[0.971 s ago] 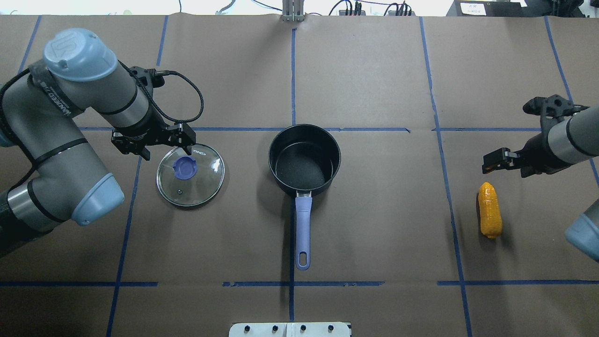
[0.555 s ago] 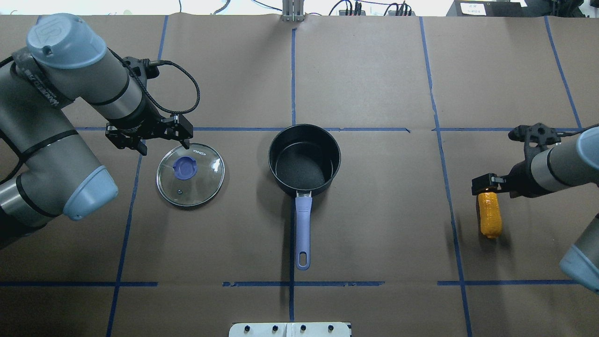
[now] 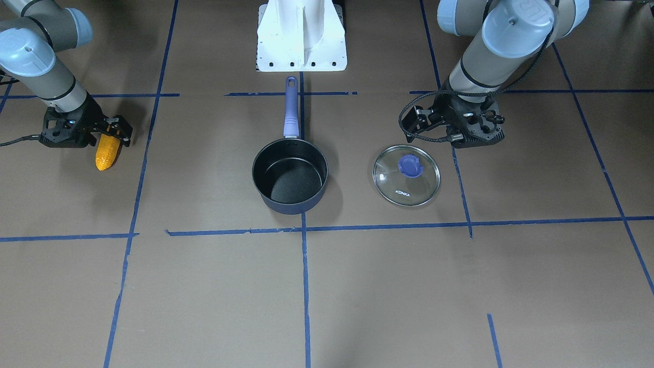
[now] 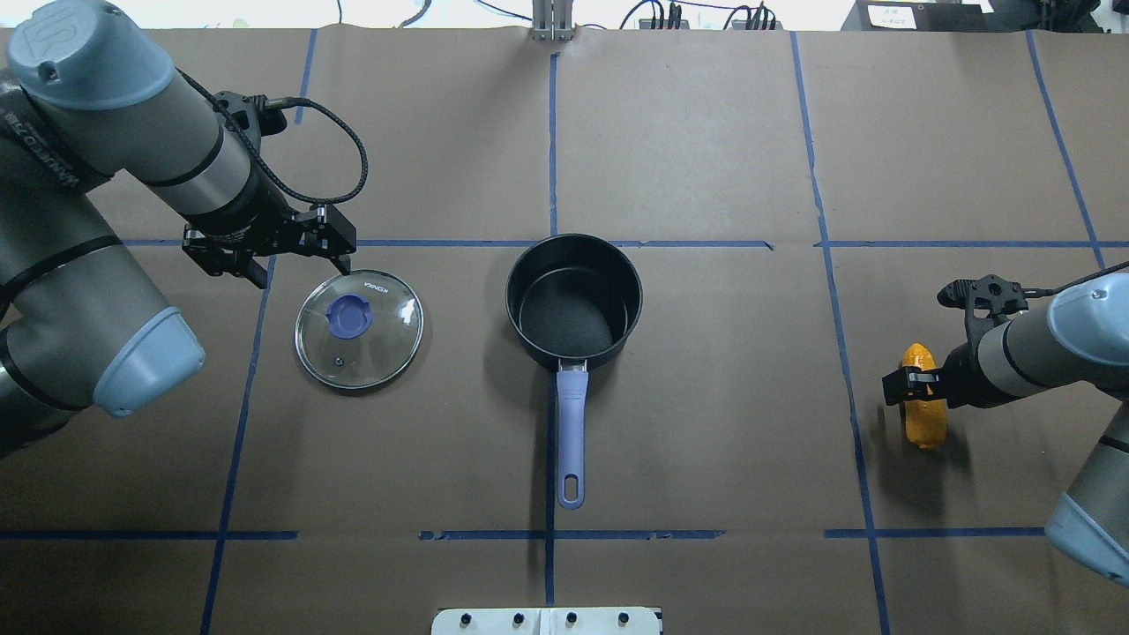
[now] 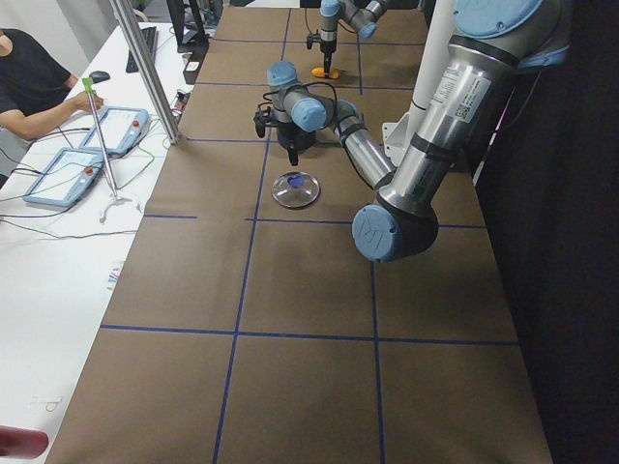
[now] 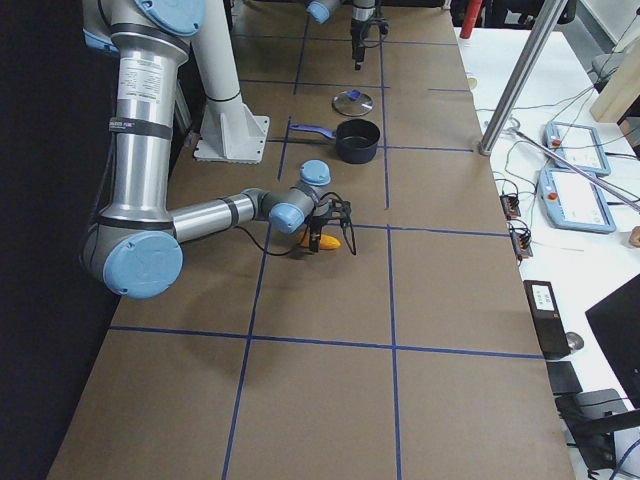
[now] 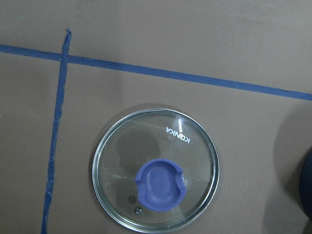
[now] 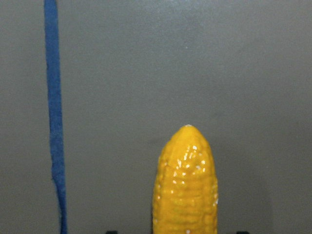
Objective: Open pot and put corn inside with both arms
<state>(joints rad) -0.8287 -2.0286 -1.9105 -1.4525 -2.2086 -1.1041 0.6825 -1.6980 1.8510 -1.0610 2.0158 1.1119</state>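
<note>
The pot (image 4: pixel 573 300) stands open and empty at the table's middle, its purple-blue handle (image 4: pixel 571 432) pointing at the robot; it also shows in the front view (image 3: pixel 289 179). The glass lid (image 4: pixel 359 328) lies flat on the table to the pot's left, filling the left wrist view (image 7: pixel 156 170). My left gripper (image 4: pixel 300 269) is open and empty, just beyond the lid's far edge. The corn (image 4: pixel 923 410) lies at the right. My right gripper (image 4: pixel 917 388) is open and straddles the corn's far half, fingers either side; the cob's tip shows in the right wrist view (image 8: pixel 185 185).
The white robot base (image 3: pixel 301 36) sits at the near table edge behind the pot handle. Blue tape lines cross the brown paper. A side table with tablets (image 5: pixel 92 145), a metal post (image 5: pixel 145 68) and an operator (image 5: pixel 34 77) runs along the far side.
The right gripper has come from beyond the corn down over it, and now straddles it. The left gripper has risen a little, still close by the lid. Pot, lid and corn have not moved.
</note>
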